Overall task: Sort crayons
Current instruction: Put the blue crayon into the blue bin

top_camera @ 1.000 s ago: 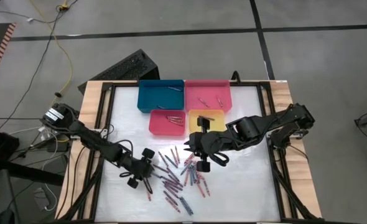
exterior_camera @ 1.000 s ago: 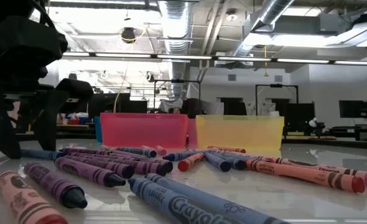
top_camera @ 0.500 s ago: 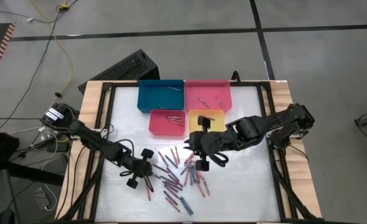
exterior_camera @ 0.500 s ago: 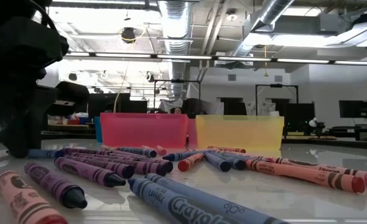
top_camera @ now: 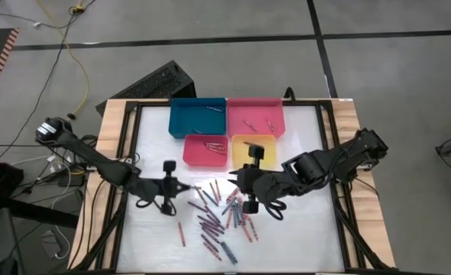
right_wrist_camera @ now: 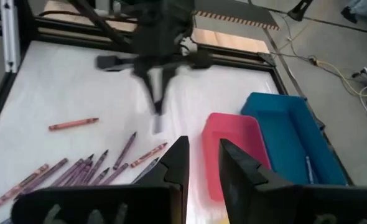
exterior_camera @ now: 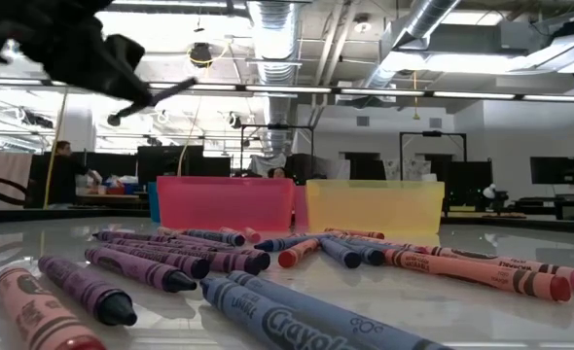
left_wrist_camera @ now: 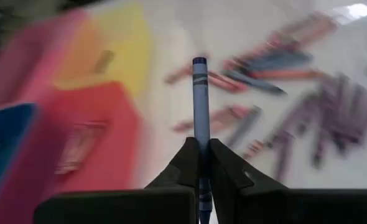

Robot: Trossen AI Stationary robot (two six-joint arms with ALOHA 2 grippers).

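Observation:
Several red, pink, purple and blue crayons (top_camera: 218,218) lie scattered on the white table, near its middle. My left gripper (top_camera: 183,187) hangs above the heap's left side, shut on one blue crayon (left_wrist_camera: 199,99), which also shows raised in the low view (exterior_camera: 156,99). My right gripper (top_camera: 238,182) hovers over the heap's far right side. Its fingers (right_wrist_camera: 177,163) stand a little apart with nothing between them. Behind the heap stand a blue tray (top_camera: 198,116), a pink tray (top_camera: 254,116), a red tray (top_camera: 206,150) and a yellow tray (top_camera: 254,145). My left gripper pinches the blue crayon's rear part (left_wrist_camera: 199,148) between its two fingers. The fingers lie along the crayon, whose front end sticks out ahead of them. The crayon is lifted clear of the table, slanting a little upward to the right.
A single orange-red crayon (right_wrist_camera: 73,124) lies apart from the heap. The red tray (right_wrist_camera: 233,149) and the blue tray (right_wrist_camera: 289,130) hold a few crayons. Black frame rails (top_camera: 126,153) run along the table's sides. White table surface shows at the near right (top_camera: 302,237).
My left gripper has shut on a blue crayon at the heap's left side. It has then risen and drawn toward the far edge, tipping from steeply down to a shallower slant. The crayon has come up clear of the table with it.

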